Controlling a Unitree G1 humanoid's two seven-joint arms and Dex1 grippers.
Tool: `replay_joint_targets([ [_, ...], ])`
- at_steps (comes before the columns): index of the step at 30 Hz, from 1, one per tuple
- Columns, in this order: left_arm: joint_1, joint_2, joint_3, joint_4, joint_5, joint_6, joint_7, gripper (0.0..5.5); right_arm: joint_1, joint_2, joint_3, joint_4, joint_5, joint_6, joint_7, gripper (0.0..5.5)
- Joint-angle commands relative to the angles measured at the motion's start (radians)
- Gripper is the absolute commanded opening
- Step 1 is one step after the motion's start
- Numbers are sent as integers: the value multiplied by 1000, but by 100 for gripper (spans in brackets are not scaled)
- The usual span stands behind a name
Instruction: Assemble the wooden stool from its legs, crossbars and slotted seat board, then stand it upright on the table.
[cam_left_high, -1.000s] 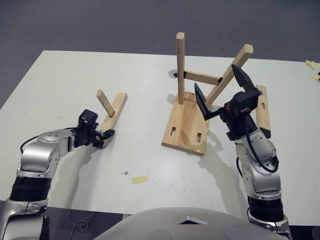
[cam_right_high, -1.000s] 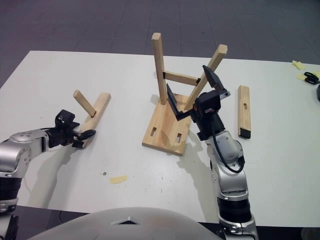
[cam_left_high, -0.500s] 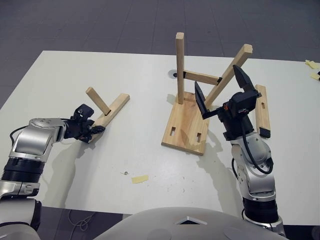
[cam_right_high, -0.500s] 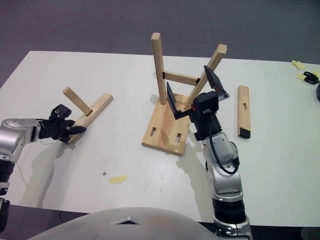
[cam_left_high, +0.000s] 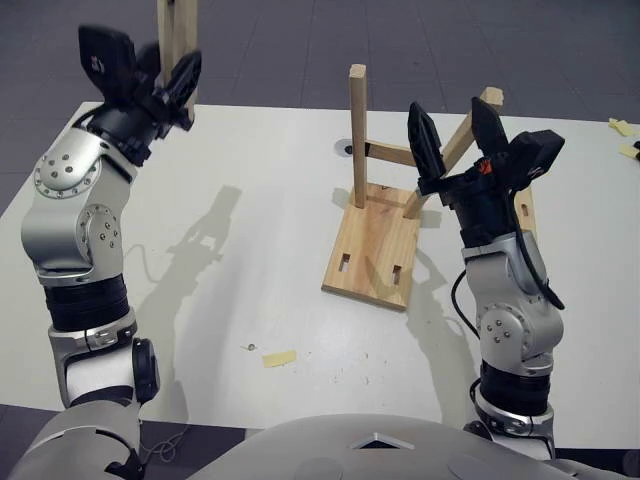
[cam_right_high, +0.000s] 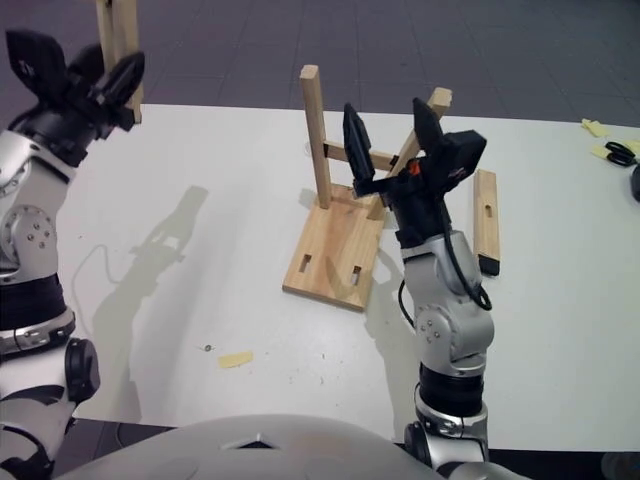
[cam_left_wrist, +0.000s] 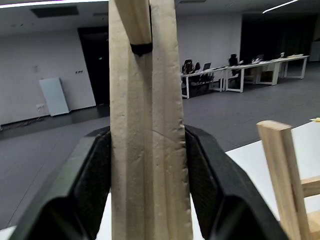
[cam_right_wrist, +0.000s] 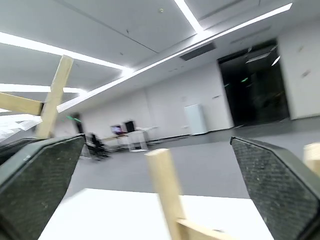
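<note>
The slotted seat board (cam_left_high: 368, 248) lies flat on the table with an upright leg (cam_left_high: 359, 130), a tilted leg (cam_left_high: 490, 98) and a crossbar (cam_left_high: 392, 153) between them. My right gripper (cam_left_high: 447, 110) stands open just in front of the tilted leg, holding nothing; its fingers (cam_right_wrist: 40, 185) frame the upright leg (cam_right_wrist: 167, 195). High over the table's far left corner, my left gripper (cam_left_high: 150, 68) is shut on a leg with crossbar (cam_left_wrist: 150, 125), held upright (cam_left_high: 178, 25). A loose leg (cam_right_high: 486, 215) lies to the right of the board.
A scrap of yellow tape (cam_left_high: 280, 357) lies on the white table (cam_left_high: 230, 300) near the front. Scissors (cam_right_high: 622, 152) and yellow notes (cam_left_high: 622, 128) sit at the far right edge. A small hole (cam_left_high: 347, 150) is behind the board.
My left arm has lifted the leg with crossbar off the table and swung it high to the far left. My right gripper has risen and tilted upward, fingers still apart.
</note>
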Motion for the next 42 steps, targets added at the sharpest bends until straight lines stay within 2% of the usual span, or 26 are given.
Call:
replay_joint_targets([
  [1,14,69,-132,-119,8,-70,-193,205,-182,11,-88,-15,333,112,-146,540],
  [5,85,95,-206,-155,60,-128,-276,205,-272,-1,-108,-13,449,130,-238,540],
  [12,130,68,-258,-179,94,-158,-282,205,-321,30,-61,42,533,145,-297,540],
  [17,129,63,-288,-206,96,-157,-298,205,-352,52,-4,141,488,174,-317,451],
  [26,151,63,-289,-227,103,-153,-307,205,-346,34,27,86,449,215,-321,317],
  [38,220,60,-308,-241,121,-159,-303,205,-297,76,6,25,458,164,-336,113],
  [42,240,59,-308,-252,130,-166,-290,205,-283,85,-3,24,460,156,-357,104],
])
